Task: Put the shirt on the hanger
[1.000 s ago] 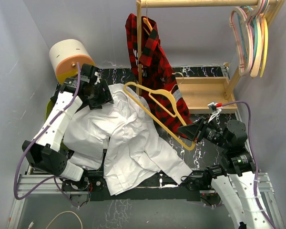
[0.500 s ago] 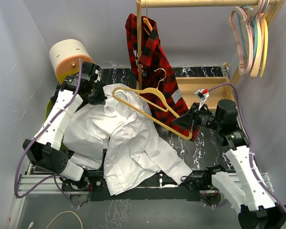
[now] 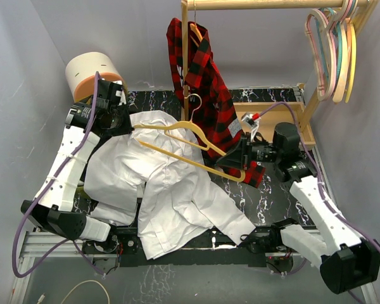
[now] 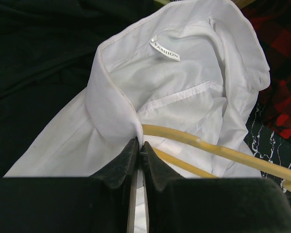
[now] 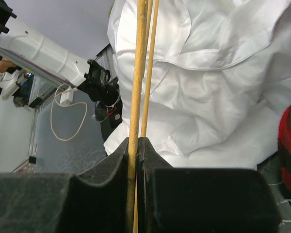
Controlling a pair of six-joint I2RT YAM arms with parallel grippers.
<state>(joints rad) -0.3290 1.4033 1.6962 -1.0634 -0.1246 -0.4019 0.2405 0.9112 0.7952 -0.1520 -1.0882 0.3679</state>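
Clamped in my right end effector (image 5: 137, 145), the hanger (image 5: 137, 73) points leftward at the collar (image 4: 111, 111) of the shirt (image 3: 177, 190) (my left end effector (image 4: 139, 145) pinches it).

Shirt (image 3: 171, 190) on black marbled table (image 3: 269, 193)

Plaid shirt (image 3: 206, 88) hanging on wooden rack (image 3: 272, 4), pastel hangers (image 3: 334, 54), cream-orange cylinder (image 3: 90, 73)

Thin matt wht cloth shirt (image 3: 177, 190), smooth yel. hanger (image 5: 138, 73), bare wood rack (image 3: 269, 123)
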